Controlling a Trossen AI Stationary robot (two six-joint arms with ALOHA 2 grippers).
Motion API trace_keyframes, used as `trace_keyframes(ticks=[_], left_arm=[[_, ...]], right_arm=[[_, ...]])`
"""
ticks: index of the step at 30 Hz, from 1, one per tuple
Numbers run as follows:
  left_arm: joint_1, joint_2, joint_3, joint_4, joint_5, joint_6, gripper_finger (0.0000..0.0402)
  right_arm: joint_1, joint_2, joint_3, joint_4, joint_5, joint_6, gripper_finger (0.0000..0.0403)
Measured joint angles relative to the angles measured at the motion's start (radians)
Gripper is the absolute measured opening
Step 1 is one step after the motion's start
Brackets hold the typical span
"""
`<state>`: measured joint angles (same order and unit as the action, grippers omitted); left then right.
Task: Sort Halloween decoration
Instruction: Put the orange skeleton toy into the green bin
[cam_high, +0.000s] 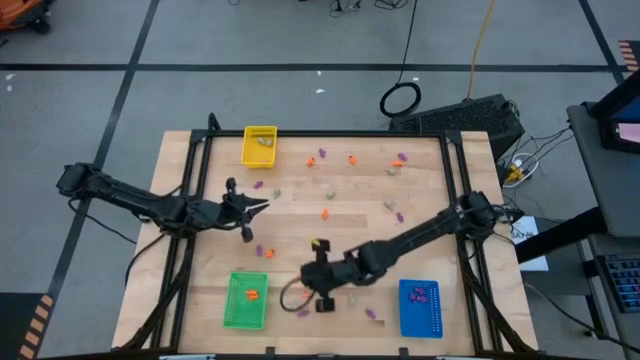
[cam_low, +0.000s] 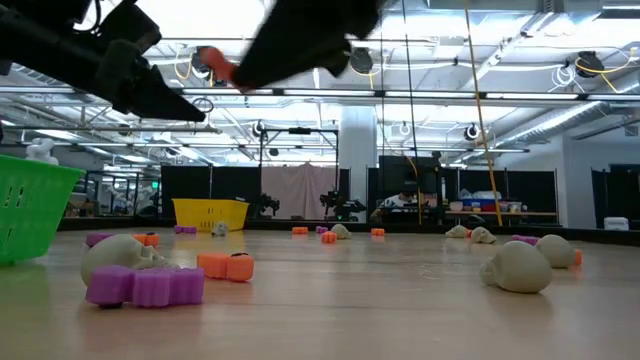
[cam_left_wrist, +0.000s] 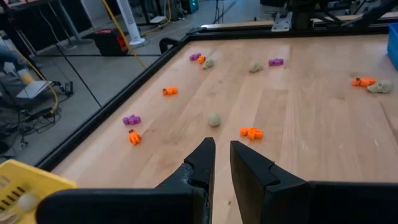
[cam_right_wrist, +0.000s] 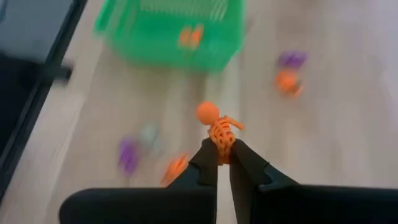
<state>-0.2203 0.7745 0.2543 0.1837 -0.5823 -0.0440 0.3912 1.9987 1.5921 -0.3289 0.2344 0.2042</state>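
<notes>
Small orange, purple and beige-grey trinkets lie scattered on the wooden table (cam_high: 330, 215), such as an orange one (cam_left_wrist: 251, 132) and a beige skull (cam_low: 515, 266). My right gripper (cam_right_wrist: 224, 148) hovers just right of the green tray (cam_high: 245, 300), shut on an orange skeleton (cam_right_wrist: 216, 122). It shows high above the table in the low view (cam_low: 215, 64). My left gripper (cam_left_wrist: 221, 144) hangs over the table's left-middle (cam_high: 262, 205). Its fingers stand a narrow gap apart with nothing between them. My right gripper pinches the orange skeleton by its lower body (cam_right_wrist: 222, 140) between the two fingertips. The round head (cam_right_wrist: 207, 112) sticks out beyond the fingers toward the green tray. The skeleton is lifted clear of the table.
The green tray (cam_right_wrist: 171, 31) holds orange pieces, the blue tray (cam_high: 420, 307) at the near right holds purple ones, and the yellow tray (cam_high: 259, 146) at the far left holds beige ones. A black frame (cam_high: 200, 170) rims the table. Loose trinkets lie near the table's near edge (cam_low: 145, 285).
</notes>
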Motion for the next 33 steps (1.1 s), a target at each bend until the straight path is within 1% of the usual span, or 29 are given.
trace_keyframes(ticks=[5, 8, 10, 12, 16, 23, 27, 33], left_arm=[[-0.004, -0.072, 0.000, -0.067, -0.003, -0.002, 0.0049], [-0.004, -0.097, 0.000, -0.072, -0.003, 0.001, 0.0049], [-0.004, -0.107, 0.000, -0.069, -0.003, 0.006, 0.0049], [-0.004, -0.113, 0.000, -0.074, -0.003, 0.006, 0.0049], [-0.004, -0.113, 0.000, -0.073, -0.003, 0.006, 0.0049], [-0.004, -0.113, 0.000, -0.072, -0.019, 0.005, 0.0049], [-0.004, -0.112, 0.000, -0.072, -0.023, 0.005, 0.0049], [-0.004, -0.112, 0.000, -0.069, -0.024, -0.001, 0.0049]], right_arm=[[-0.047, 0.015, 0.000, 0.159, 0.004, -0.084, 0.0001], [-0.061, 0.049, 0.001, 0.276, 0.000, -0.115, 0.0001], [-0.066, 0.073, 0.022, 0.306, 0.000, -0.124, 0.0001], [-0.070, 0.110, 0.067, 0.309, 0.001, -0.136, 0.0000], [-0.071, 0.199, 0.203, 0.309, -0.001, -0.155, 0.0000], [-0.082, 0.345, 0.415, 0.229, -0.020, -0.136, 0.0000], [-0.083, 0.405, 0.466, 0.220, -0.030, -0.105, 0.0000], [-0.082, 0.431, 0.467, 0.194, -0.033, -0.043, 0.0000]])
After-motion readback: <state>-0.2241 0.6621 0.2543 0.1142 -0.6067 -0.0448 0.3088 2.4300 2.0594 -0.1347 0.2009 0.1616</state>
